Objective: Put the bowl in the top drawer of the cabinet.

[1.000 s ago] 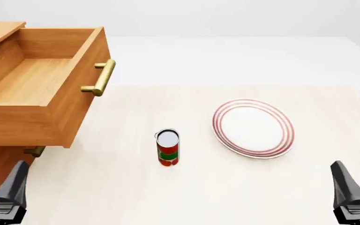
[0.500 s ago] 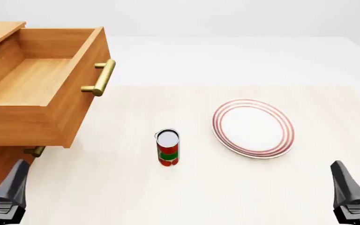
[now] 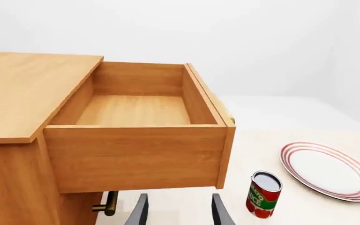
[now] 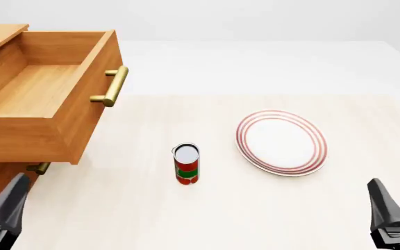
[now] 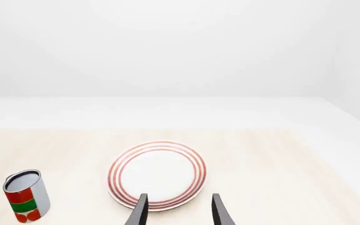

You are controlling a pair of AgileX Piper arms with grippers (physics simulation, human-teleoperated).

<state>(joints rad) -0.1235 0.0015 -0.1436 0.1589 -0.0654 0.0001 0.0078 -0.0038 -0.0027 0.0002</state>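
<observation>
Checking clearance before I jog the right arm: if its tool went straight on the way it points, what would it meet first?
Most likely the plate: the right tool points at its near rim, nothing between. Depth is hard to judge, and the tool looks open.

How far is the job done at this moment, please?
Done: the top drawer of the cabinet is pulled open, and its inside shows only bare wood. In hand: nothing; the left tool and the right tool are both open and hold nothing. Left: the bowl appears in no view; only a can and a plate are on the table, so finding, grasping and placing it remain.
</observation>
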